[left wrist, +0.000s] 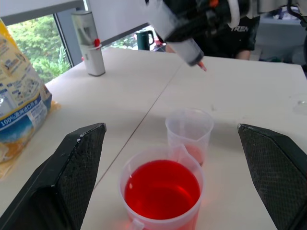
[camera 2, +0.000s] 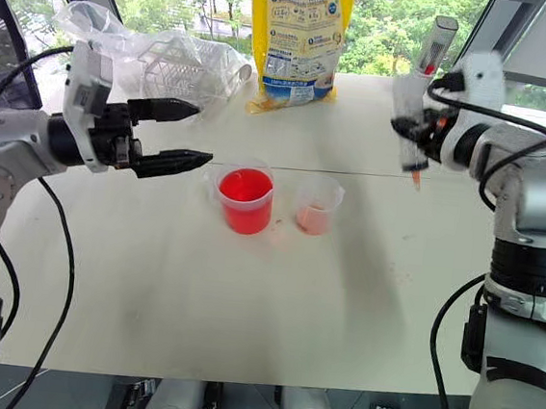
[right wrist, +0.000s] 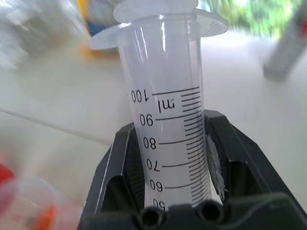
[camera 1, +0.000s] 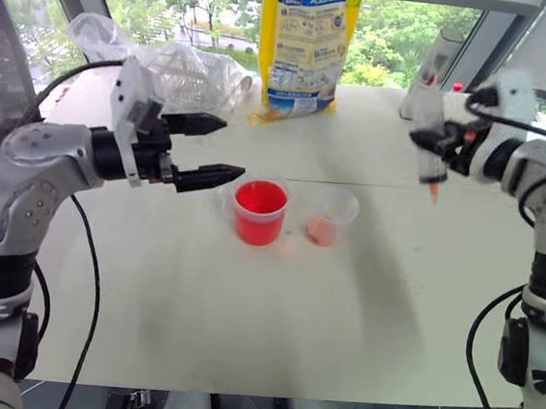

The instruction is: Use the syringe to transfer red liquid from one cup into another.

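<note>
Clear plastic, the syringe [camera 2: 414,131] hangs upright with its orange tip down, its barrel clamped between the jaws of the right gripper [right wrist: 169,158], in the air well to the right of the small pale-pink cup [camera 1: 331,217]. Left of that cup stands the wider beaker [camera 1: 259,211] of red liquid [left wrist: 162,189], just in front of the left gripper [camera 1: 209,150], whose jaws gape wide apart, holding nothing.

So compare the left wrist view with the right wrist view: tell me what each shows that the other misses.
Left wrist alone: the open left gripper, the beaker full of red liquid, and the syringe's orange tip. Right wrist alone: the barrel's graduations, which read up to 100 ml. Both: the syringe, the yellow bag, the grey cylinder, the table.
</note>
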`<state>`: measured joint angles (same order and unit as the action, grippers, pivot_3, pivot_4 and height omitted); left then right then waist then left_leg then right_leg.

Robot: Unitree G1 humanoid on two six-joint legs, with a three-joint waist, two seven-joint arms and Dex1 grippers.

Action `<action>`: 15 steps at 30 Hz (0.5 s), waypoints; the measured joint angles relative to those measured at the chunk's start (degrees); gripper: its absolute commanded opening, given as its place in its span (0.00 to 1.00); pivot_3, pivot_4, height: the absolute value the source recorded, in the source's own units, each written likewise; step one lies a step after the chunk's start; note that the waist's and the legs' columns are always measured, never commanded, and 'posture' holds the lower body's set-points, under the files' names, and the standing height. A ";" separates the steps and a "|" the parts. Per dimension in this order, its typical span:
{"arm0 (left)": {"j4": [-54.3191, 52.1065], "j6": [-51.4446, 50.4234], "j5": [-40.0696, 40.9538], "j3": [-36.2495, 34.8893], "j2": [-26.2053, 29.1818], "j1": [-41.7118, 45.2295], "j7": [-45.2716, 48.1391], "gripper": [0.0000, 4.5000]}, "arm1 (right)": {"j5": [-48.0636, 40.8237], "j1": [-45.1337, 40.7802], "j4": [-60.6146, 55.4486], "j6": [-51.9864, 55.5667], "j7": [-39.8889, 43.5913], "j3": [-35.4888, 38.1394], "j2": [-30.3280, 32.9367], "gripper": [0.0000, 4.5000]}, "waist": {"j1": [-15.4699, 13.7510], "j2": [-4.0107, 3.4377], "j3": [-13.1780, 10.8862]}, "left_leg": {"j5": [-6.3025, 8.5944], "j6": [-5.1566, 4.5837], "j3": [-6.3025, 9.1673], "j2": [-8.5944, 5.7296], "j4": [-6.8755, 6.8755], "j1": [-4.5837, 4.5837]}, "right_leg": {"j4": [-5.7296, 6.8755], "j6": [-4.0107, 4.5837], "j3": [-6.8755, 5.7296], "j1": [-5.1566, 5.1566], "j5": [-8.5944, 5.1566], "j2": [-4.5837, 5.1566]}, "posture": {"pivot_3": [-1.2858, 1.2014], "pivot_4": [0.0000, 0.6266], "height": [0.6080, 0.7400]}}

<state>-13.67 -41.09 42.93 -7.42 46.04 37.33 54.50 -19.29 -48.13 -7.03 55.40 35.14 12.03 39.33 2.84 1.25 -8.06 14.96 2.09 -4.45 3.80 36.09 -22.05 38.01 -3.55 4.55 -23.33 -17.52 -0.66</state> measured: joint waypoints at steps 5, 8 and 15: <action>4.72 0.16 -1.05 0.10 0.01 5.83 2.33 1.00 | -11.19 -0.18 -9.33 -7.50 1.94 1.53 -13.29 0.30 | 0.23 -0.01 0.00 | 0.00 0.01 0.03 0.03 0.02 -0.01 | 0.06 0.01 -0.02 0.01 0.00 -0.02 | 0.52 0.24 1.00; 6.11 0.07 -1.25 0.07 0.10 6.54 2.95 1.00 | -13.14 -0.13 -9.36 -12.31 2.51 -1.18 -19.47 0.30 | 0.18 -0.01 0.00 | 0.00 0.01 0.00 0.01 0.07 -0.04 | 0.04 0.01 -0.02 0.01 0.00 0.08 | 0.52 0.24 1.00; 6.42 -0.98 -1.13 -0.15 0.12 8.66 2.80 1.00 | -12.01 3.95 -4.31 -23.69 4.10 -8.95 -27.92 0.30 | -0.36 0.03 0.02 | -0.01 0.01 0.02 -0.02 0.10 -0.12 | 0.03 0.01 -0.06 0.02 0.00 0.26 | 0.52 0.24 1.00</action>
<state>-7.24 -42.07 41.80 -7.56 46.16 45.99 57.31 -31.29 -44.18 -11.33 31.71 39.24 3.07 11.41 2.48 1.27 -8.05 14.95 2.10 -4.44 3.78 36.19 -22.17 38.04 -3.54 4.49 -23.31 -17.52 -0.40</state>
